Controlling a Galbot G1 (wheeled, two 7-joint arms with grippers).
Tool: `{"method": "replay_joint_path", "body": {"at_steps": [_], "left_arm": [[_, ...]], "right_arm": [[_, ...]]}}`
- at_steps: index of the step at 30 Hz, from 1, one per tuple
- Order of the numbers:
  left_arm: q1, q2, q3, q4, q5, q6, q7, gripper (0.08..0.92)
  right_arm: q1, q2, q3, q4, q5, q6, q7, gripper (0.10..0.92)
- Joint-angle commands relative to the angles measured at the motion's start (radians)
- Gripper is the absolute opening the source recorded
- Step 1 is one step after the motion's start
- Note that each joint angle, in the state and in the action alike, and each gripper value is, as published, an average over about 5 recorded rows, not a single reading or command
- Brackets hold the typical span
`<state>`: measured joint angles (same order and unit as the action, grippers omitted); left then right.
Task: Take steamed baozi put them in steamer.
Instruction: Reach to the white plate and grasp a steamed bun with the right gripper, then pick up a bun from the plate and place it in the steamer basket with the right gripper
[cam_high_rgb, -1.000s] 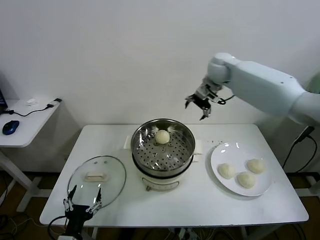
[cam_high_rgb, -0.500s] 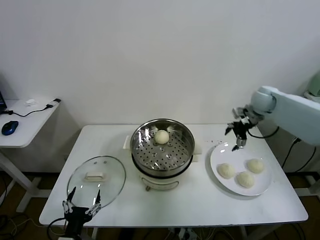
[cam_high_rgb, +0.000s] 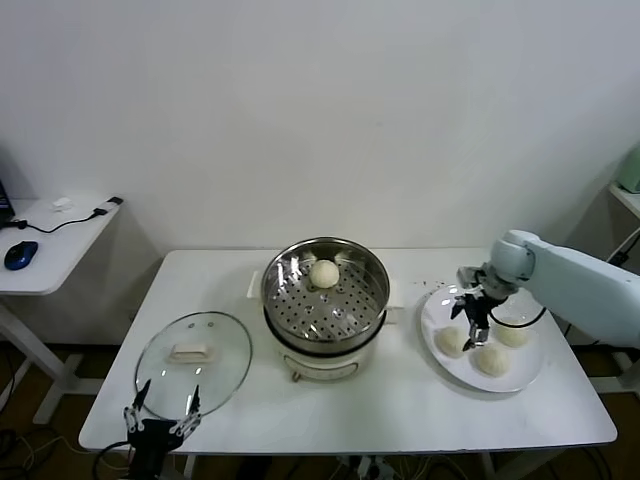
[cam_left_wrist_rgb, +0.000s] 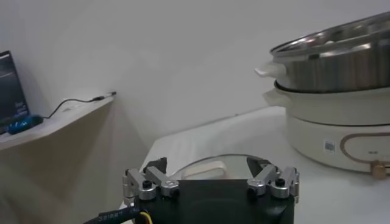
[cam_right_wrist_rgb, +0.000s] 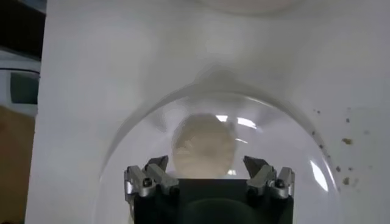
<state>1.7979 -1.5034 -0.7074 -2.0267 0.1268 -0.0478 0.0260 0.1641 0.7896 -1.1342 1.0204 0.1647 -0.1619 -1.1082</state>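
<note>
One steamed baozi (cam_high_rgb: 323, 273) lies on the perforated floor of the shiny steamer (cam_high_rgb: 300, 310), toward its back. Three more baozi rest on the white plate (cam_high_rgb: 520, 378) at the right: a left one (cam_high_rgb: 450, 343), a front one (cam_high_rgb: 492, 360) and a back one (cam_high_rgb: 514, 333). My right gripper (cam_high_rgb: 470, 328) hangs open just above the left bun. In the right wrist view that bun (cam_right_wrist_rgb: 203, 145) sits between the spread fingers of the gripper (cam_right_wrist_rgb: 205, 167), untouched. My left gripper (cam_high_rgb: 160, 418) waits open at the table's front left edge.
The glass lid (cam_high_rgb: 195, 350) with its white handle lies flat left of the steamer, just beyond the left gripper (cam_left_wrist_rgb: 206, 171). The steamer's white pot base (cam_left_wrist_rgb: 335, 131) shows in the left wrist view. A side desk (cam_high_rgb: 50, 240) stands at the far left.
My right arm swung from high behind the steamer rightward and down onto the plate, staying open. The left arm has not moved.
</note>
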Motion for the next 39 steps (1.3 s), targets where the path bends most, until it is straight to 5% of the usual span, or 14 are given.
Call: {"method": "replay_joint_path", "body": {"at_steps": [1, 10, 18, 25, 39], "left_arm": [[0.003, 0.001, 0.0, 0.003, 0.0, -0.002, 0.0, 0.823], [0.005, 0.002, -0.001, 0.004, 0.0, -0.004, -0.001, 0.823], [0.006, 0.001, 0.001, 0.004, 0.002, -0.005, -0.001, 0.823], [0.012, 0.003, 0.0, 0.006, 0.001, -0.009, -0.001, 0.823], [0.01, 0.005, 0.02, -0.004, -0.001, -0.011, -0.001, 0.823]], "right_arm": [[-0.09, 0.038, 0.074, -0.049, -0.052, -0.008, 0.008, 0.823], [-0.083, 0.049, 0.092, -0.085, -0.065, 0.005, 0.0, 0.811], [-0.071, 0.054, 0.091, -0.091, -0.055, 0.004, -0.014, 0.635], [-0.036, 0.035, 0.066, -0.075, -0.013, 0.001, -0.015, 0.585], [0.584, 0.123, -0.379, -0.063, 0.462, -0.02, -0.037, 0.581]]}}
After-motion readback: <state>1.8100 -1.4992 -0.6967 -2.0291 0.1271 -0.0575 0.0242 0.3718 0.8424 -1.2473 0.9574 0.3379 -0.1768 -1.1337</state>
